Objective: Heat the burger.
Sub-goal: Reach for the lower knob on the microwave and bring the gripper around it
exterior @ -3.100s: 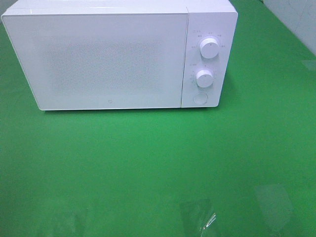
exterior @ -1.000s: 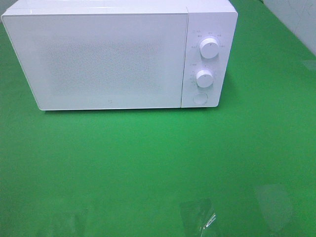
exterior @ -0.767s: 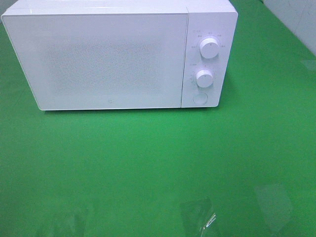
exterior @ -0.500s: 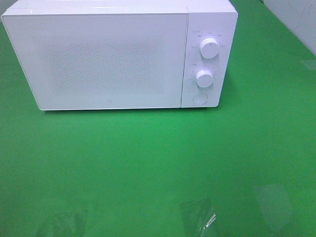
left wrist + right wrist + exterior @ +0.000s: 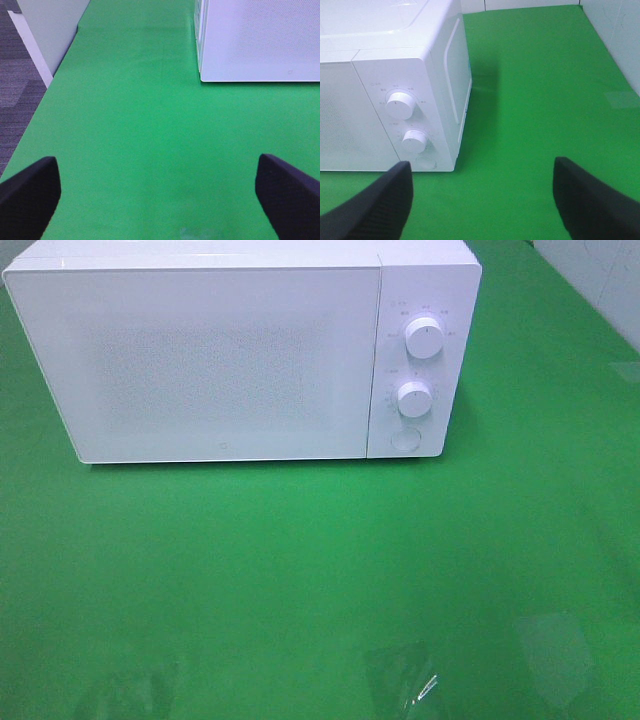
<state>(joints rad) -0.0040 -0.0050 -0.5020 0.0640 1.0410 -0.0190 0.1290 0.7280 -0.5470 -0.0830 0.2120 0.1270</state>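
The burger shows in none of the views: it lies neither on the green cloth (image 5: pixel 300 580) in front of the microwave (image 5: pixel 220 360) nor in either gripper, and whether it sits behind the shut door (image 5: pixel 200 300) cannot be told through the frosted panel, so its bearing from the jaws is unknown. The left gripper (image 5: pixel 160 192) hangs wide open and empty before the microwave's door-side corner. The right gripper (image 5: pixel 482 197), likewise spread and holding nothing, faces the control panel (image 5: pixel 370 130), nearer its round button (image 5: pixel 425 162), and is probably better placed to work it
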